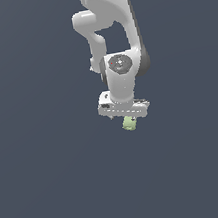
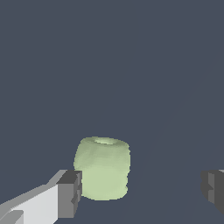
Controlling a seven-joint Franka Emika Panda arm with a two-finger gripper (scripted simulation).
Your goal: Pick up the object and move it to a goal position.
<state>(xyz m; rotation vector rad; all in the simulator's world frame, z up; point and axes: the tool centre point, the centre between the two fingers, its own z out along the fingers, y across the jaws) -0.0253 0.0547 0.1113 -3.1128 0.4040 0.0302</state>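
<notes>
Two dark finger pads [image 2: 70,194] sit closest to the wrist camera, one mounted on a pale grey finger and the other only partly in frame at the far edge of the picture. Between them, though much closer to the pad on the grey finger, stands the object [image 2: 102,168], a pale green rounded block with a shallow dent on its upper face. It looks just beside or touching that pad, while a wide stretch of bare surface separates it from the other pad. Around the object there is only a flat, dark blue-grey ground [image 2: 109,65], with nothing near it that blocks either finger. The gripper [image 2: 142,190] is spread wide, far wider than the object, and clasps nothing. In the exterior view the object [image 1: 129,123] shows as a small green lump just below the gripper [image 1: 127,115], almost wholly in view, and the arm [image 1: 115,33] rises from there to the top edge of the picture.
</notes>
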